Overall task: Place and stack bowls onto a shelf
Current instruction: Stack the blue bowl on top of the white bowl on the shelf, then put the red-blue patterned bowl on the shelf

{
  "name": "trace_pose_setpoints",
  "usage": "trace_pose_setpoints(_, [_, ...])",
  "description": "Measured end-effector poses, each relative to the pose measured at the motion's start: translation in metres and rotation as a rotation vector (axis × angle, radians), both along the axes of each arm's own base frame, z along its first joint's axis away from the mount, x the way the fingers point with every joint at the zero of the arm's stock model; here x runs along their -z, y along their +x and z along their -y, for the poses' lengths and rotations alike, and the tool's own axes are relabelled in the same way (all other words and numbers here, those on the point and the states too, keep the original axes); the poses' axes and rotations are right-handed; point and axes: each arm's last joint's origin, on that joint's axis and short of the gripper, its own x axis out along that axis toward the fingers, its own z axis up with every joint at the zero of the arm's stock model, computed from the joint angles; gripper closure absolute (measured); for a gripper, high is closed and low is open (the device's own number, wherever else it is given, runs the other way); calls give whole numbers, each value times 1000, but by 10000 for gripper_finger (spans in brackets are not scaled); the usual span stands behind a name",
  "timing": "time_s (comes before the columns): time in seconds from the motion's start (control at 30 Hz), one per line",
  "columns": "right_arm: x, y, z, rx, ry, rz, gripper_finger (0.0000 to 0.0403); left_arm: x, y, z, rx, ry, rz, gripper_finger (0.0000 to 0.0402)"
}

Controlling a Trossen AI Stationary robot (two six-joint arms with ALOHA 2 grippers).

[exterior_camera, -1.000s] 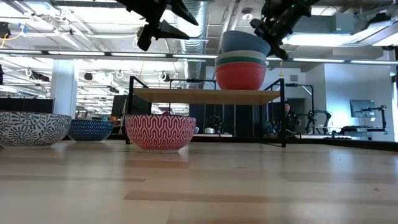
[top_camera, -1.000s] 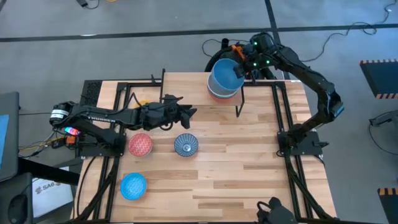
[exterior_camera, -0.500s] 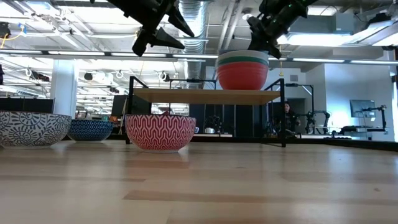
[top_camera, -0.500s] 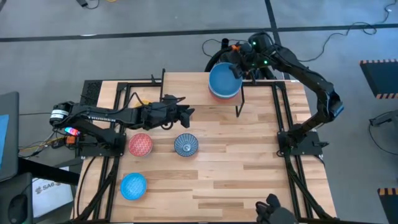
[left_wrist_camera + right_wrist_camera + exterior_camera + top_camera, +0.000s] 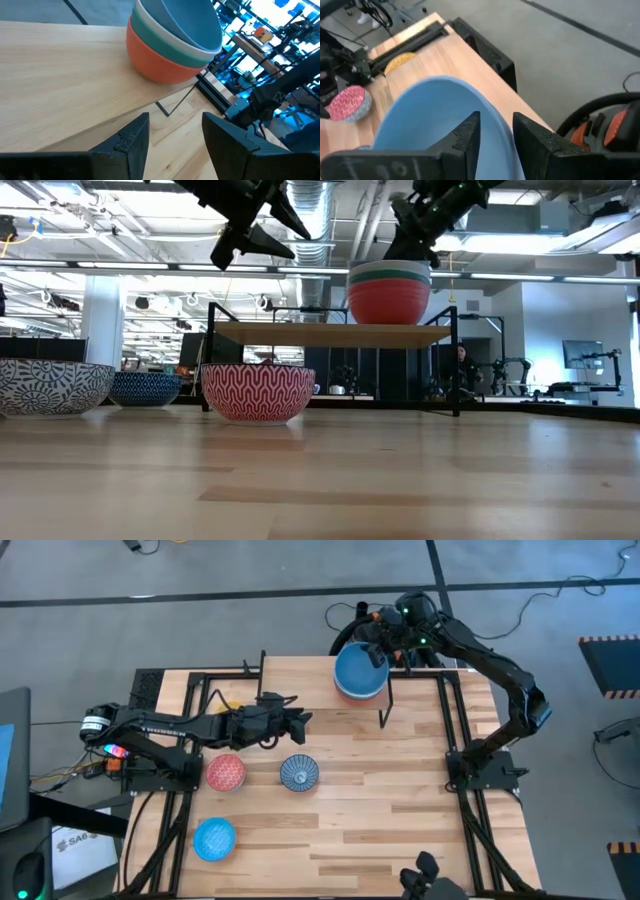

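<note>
A stack of bowls (image 5: 358, 675) (image 5: 389, 295) (image 5: 170, 45) stands on the shelf (image 5: 300, 333) near its right end: red at the bottom, then green, cream white, and the large blue bowl (image 5: 435, 115) nested on top. My right gripper (image 5: 375, 645) (image 5: 410, 240) (image 5: 496, 135) is open at the stack's far side, one finger on either side of the blue bowl's rim. My left gripper (image 5: 303, 720) (image 5: 260, 235) (image 5: 175, 135) hovers open above the shelf, left of the stack, and holds nothing. My right gripper straddles the far rim (image 5: 495, 122) of the large blue bowl from above, one finger inside and one outside. The gap is wider than the rim, and I cannot tell whether a finger touches it. The bowl sits slightly tilted in the stack.
On the tabletop stand a pink patterned bowl (image 5: 226, 772) (image 5: 258, 392), a blue-white patterned bowl (image 5: 299, 772) and a light blue bowl (image 5: 214, 838). A yellow bowl (image 5: 228, 703) (image 5: 401, 61) shows partly under my left arm. The right half of the tabletop (image 5: 400, 800) is bare wood.
The large blue bowl, tilted above the stack in my right gripper a second ago, has come down and now sits nested but still slightly tilted on the cream white bowl. My right gripper has since shifted slightly up and toward the far edge. My left gripper has dropped a little.
</note>
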Motion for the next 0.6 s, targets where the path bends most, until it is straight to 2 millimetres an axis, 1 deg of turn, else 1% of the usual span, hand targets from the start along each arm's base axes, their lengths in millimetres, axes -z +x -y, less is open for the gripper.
trace_pose_setpoints(0.13, [4,1,-1,-32,20,-14,268,0,0,4,-25,11,-3,235])
trace_pose_setpoints(0.3, [-14,-4,-5,-57,-65,49,268,-2,-1,11,-16,9,13,235])
trace_pose_setpoints(0.4, [-20,-5,-7,-80,-109,68,268,-3,-2,16,-26,18,13,235])
trace_pose_setpoints(0.5, [-19,-3,-6,-114,-105,83,268,-3,-2,19,-35,24,14,235])
trace_pose_setpoints(0.6, [-13,2,-4,-148,-77,88,268,-3,-2,21,-31,25,14,235])
